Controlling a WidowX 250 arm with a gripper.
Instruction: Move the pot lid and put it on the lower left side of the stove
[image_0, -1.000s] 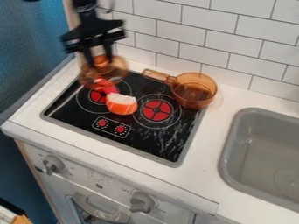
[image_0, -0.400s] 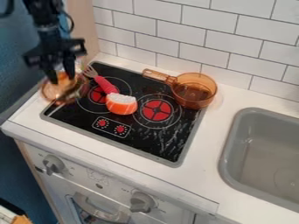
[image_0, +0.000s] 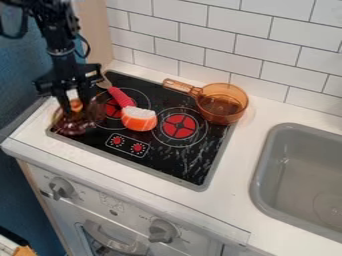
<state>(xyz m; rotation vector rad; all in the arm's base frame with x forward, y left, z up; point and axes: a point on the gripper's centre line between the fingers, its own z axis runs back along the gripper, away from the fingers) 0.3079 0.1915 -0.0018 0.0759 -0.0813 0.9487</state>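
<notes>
Low over the black stove (image_0: 167, 162), a black gripper (image_0: 75, 106) grasps a see-through pot lid (image_0: 75, 125) between its fingers at the cooktop's lower left corner. A toy salmon piece (image_0: 139, 121) rests near the burners' middle.

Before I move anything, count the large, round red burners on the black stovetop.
2: one burner up-left of the orange-and-white toy food, one to its right. The translucent orange pan may hide another.
</notes>
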